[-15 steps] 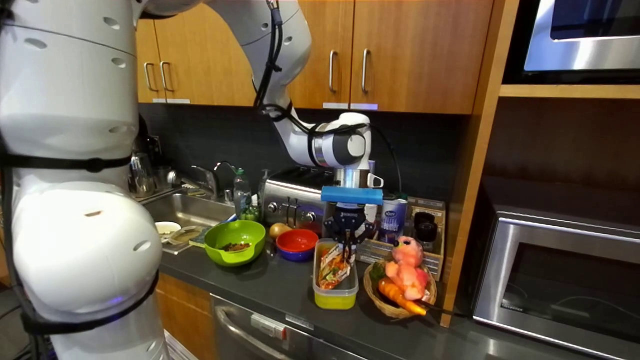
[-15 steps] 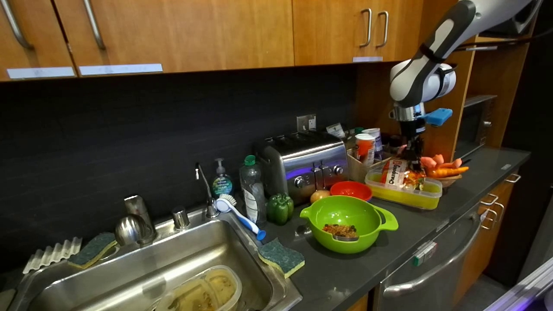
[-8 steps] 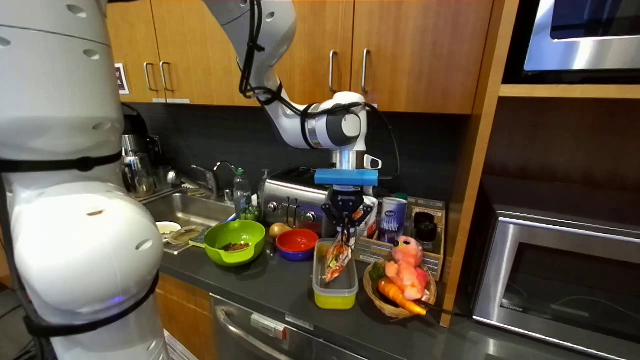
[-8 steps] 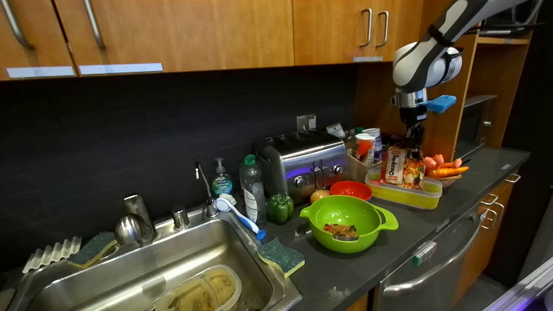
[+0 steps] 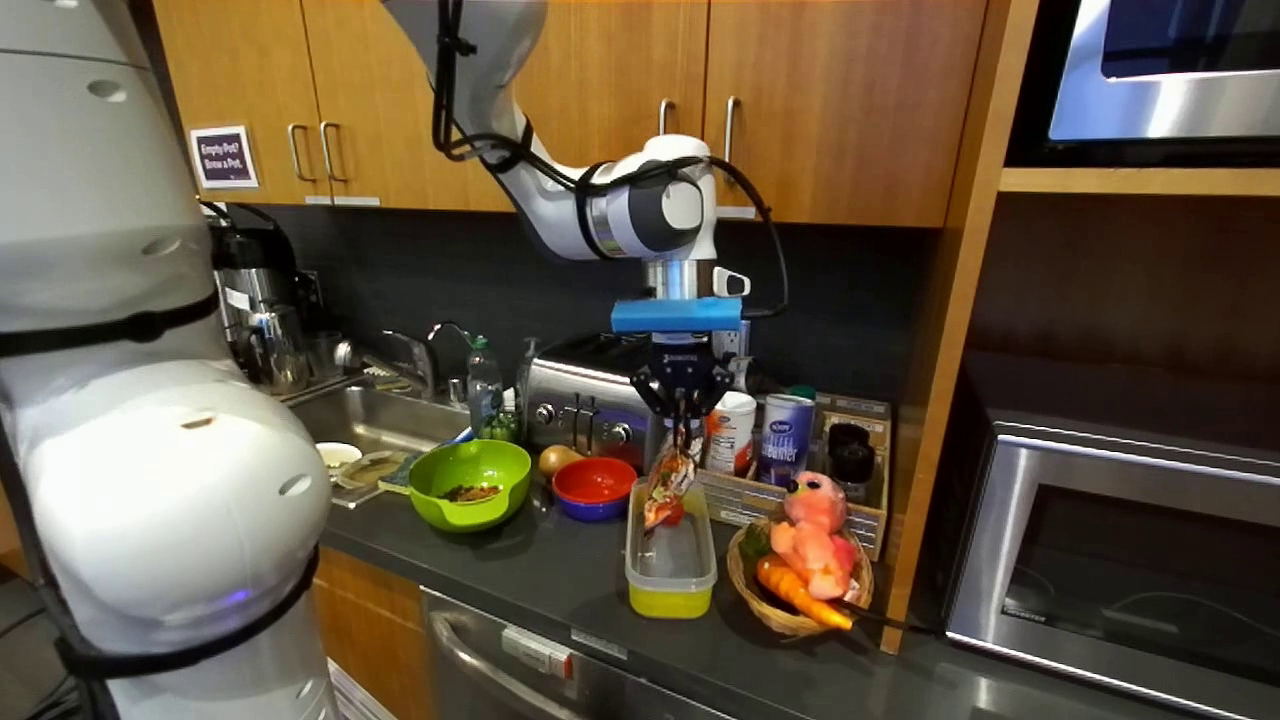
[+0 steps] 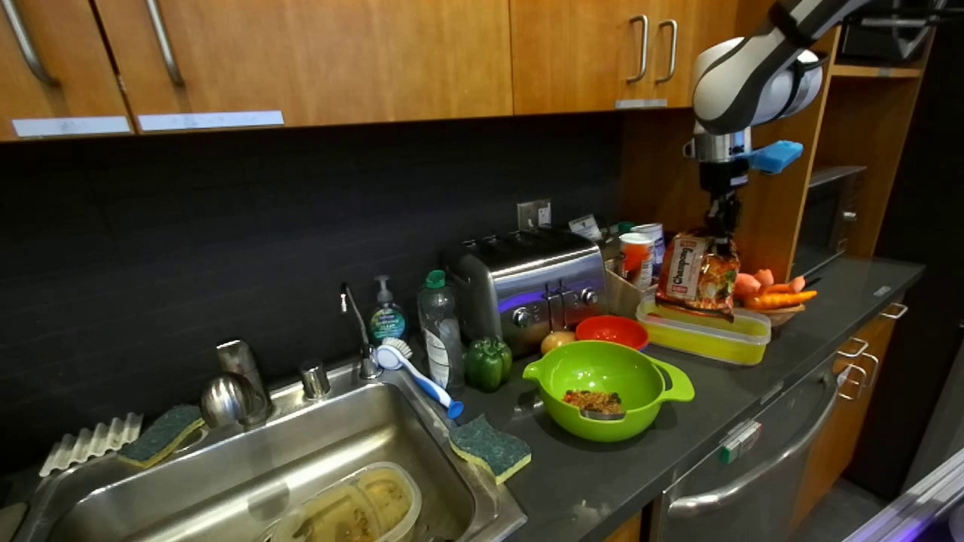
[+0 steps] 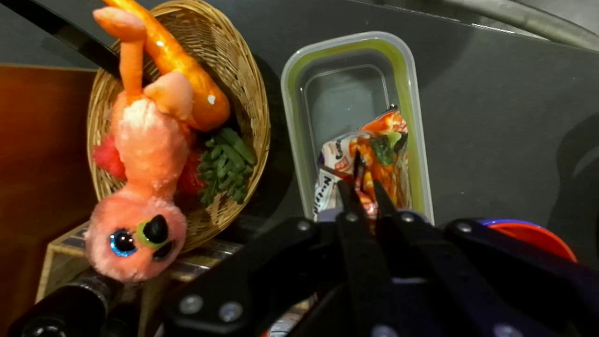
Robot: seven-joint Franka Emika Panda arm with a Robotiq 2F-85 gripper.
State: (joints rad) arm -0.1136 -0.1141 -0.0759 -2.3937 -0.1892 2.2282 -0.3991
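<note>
Evidently the gripper [image 6: 723, 244] is pinched narrow and tight on the top edge of the Champong packet [image 6: 697, 275], which hangs right of centre in an exterior view, over the plastic container [image 6: 708, 345]. Probably light, slick and crushable, it seems best held by that edge, not its middle.

Arm [image 5: 560, 215] is glossy white, built of fat rounded segments [image 5: 175, 500]; shallow oval recesses [image 5: 295, 485] dot them. Black straps [image 5: 140, 326] band the bulkiest ones. Black cables [image 5: 442, 95] run bundled along the outside, tied down at intervals. Farther out, a dark grey cap [image 5: 650, 215] has a pale disc [image 5: 684, 206]. Below: silver collar [image 5: 680, 279], bright blue bar [image 5: 677, 315] (material unclear). Gripper [image 5: 683, 440] is black, angular, hinged, with tiny pale lettering [image 5: 683, 357]; round silver screws [image 7: 191, 304] stud it in the wrist view. Fingers [image 7: 349, 202]: slim, dark.
</note>
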